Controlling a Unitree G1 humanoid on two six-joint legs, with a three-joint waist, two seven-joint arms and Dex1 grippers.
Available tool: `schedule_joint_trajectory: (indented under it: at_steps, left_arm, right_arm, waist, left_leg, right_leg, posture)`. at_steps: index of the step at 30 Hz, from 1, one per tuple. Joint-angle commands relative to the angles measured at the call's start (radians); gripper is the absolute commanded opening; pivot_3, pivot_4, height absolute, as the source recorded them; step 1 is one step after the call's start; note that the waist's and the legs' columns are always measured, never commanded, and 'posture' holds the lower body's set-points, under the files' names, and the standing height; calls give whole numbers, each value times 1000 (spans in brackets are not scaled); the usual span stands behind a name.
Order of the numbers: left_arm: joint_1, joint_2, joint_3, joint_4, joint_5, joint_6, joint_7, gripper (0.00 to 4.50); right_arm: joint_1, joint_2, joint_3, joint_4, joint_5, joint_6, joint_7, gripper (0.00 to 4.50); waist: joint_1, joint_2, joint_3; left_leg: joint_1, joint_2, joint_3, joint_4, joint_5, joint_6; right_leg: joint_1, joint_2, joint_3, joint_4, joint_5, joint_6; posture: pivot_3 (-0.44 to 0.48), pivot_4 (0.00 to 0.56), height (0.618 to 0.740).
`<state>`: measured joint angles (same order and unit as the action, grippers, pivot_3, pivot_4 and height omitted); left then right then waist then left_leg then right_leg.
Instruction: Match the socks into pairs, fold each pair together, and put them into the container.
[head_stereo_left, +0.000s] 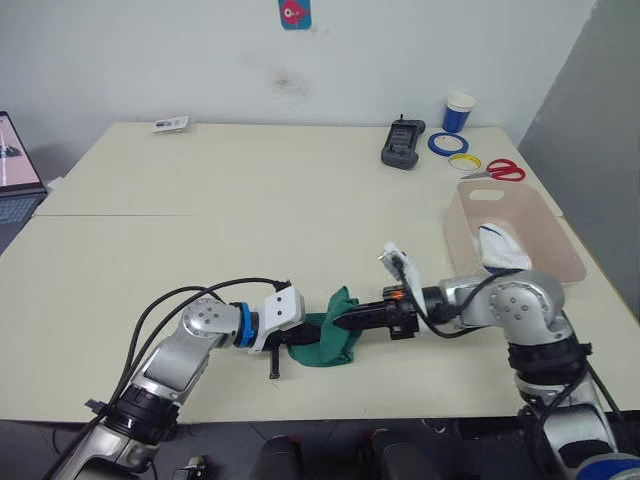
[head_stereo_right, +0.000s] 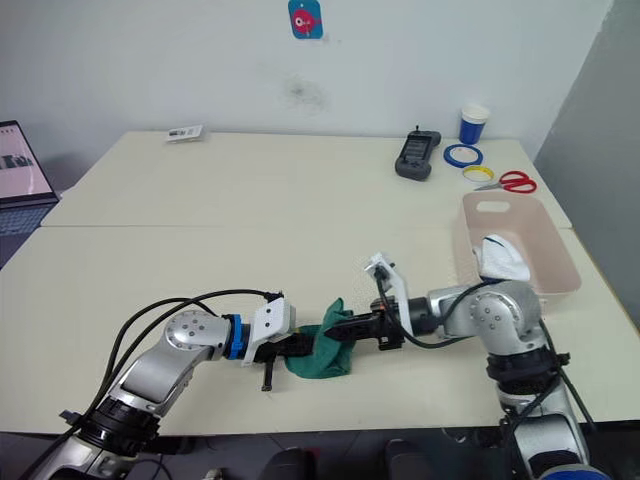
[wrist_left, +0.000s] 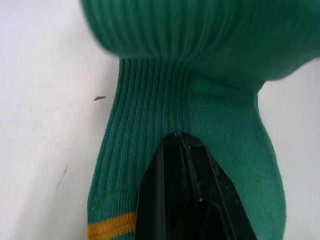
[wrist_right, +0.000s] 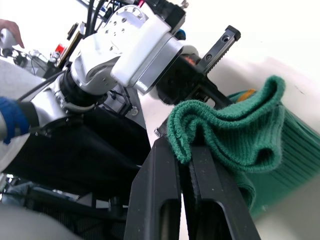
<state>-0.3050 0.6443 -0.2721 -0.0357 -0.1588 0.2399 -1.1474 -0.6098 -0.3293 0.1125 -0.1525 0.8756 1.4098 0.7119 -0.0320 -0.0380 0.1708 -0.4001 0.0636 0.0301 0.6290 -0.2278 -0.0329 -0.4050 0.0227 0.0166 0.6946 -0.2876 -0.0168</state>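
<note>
Item: green socks (head_stereo_left: 330, 338), ribbed knit with a yellow stripe, bunched at the table's (head_stereo_left: 200, 250) near edge between both grippers.
Left gripper (head_stereo_left: 300, 345): fingers pressed together on the ribbed fabric.
Right gripper (head_stereo_left: 345, 320): fingers pinched on a raised fold of cuff.
Container (head_stereo_left: 555, 235): pink bin, far right, holding white sock fabric (head_stereo_left: 500, 248) (count unclear).
Handling: likely soft, light and stretchy; it should slump unless gripped through both layers near the cuff.
Obscured: whether the bundle is one sock or two; the fold's underside.
</note>
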Motion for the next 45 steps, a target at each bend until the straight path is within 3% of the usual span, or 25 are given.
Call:
schedule_joint_trajectory:
  at_steps: [1, 2, 3, 6, 10, 17, 22, 25, 31, 45]
  left_arm:
    - [21, 17, -2, 5, 11, 28, 6, 0]
    - [23, 19, 1, 1, 9, 33, 5, 0]
    - [24, 21, 4, -3, 8, 36, 4, 0]
    - [36, 33, 14, -16, 1, 45, 2, 0]
    - [40, 43, 20, -12, -4, 44, 4, 0]
    - [27, 37, 18, 7, -6, 38, 5, 0]
    - [18, 33, 11, 29, -5, 23, -1, 0]
    - [14, 31, 6, 37, -3, 17, -6, 0]
    - [-4, 28, 0, 58, 2, 6, -18, 0]
    - [3, 31, -3, 58, 6, 2, -15, 0]
  right_arm:
    - [-15, 34, 46, 46, -45, -80, 10, 52]
    - [-16, 40, 58, 60, -60, -102, 16, 52]
    - [-16, 42, 64, 68, -66, -115, 24, 571]
    - [-16, 43, 49, 57, -44, -113, 43, 1363]
    - [-16, 41, -13, 21, 31, -64, 60, 2827]
    - [20, -42, -93, -53, 148, -26, 125, 2827]
    - [79, -129, 27, -83, -99, -314, 119, 2827]
    - [99, -112, 83, -57, -206, -453, 107, 2238]
    - [114, -64, 153, -40, -293, -588, 137, 123]
    - [80, -32, 252, -78, -264, -501, 246, 56]
  waist:
    - [0, 0, 0]
    - [0, 0, 0]
    - [0, 0, 0]
    - [-1, 0, 0]
    - [-2, 0, 0]
    - [-2, 0, 0]
    - [-2, 0, 0]
    - [-4, 0, 0]
    - [-2, 0, 0]
    - [-2, 0, 0]
  left_leg:
    - [0, 0, 0, 0, 0, 0]
    - [0, 0, 0, 0, 0, 0]
    - [0, 0, 0, 0, 0, 0]
    - [0, 0, 0, 0, 0, 0]
    - [0, 0, -1, 0, 0, 0]
    - [0, 0, -1, 0, 0, 0]
    - [1, 0, 0, 0, 0, 0]
    - [1, 0, 0, 0, 0, 0]
    - [0, 0, 0, 0, 0, 0]
    - [1, 0, -1, 0, 0, 0]
  right_leg:
    - [0, 0, 0, 0, 0, 0]
    - [0, 0, 0, 0, 0, 0]
    - [0, 0, 0, 1, 0, 0]
    - [0, 0, 0, 0, 0, 0]
    - [0, 1, -1, 1, 0, 0]
    - [0, 1, 0, 1, 0, 0]
    - [0, 1, -1, 1, 0, 0]
    - [-1, 1, -1, 1, 0, 0]
    - [-1, 1, -1, 1, 0, 0]
    - [0, 1, -1, 1, 0, 0]
  posture:
    - [0, 150, 740]
    - [0, 150, 740]
    - [0, 150, 740]
    - [0, 150, 740]
    - [0, 150, 740]
    - [0, 150, 740]
    - [0, 150, 740]
    - [0, 150, 740]
    - [0, 150, 740]
    - [0, 150, 740]
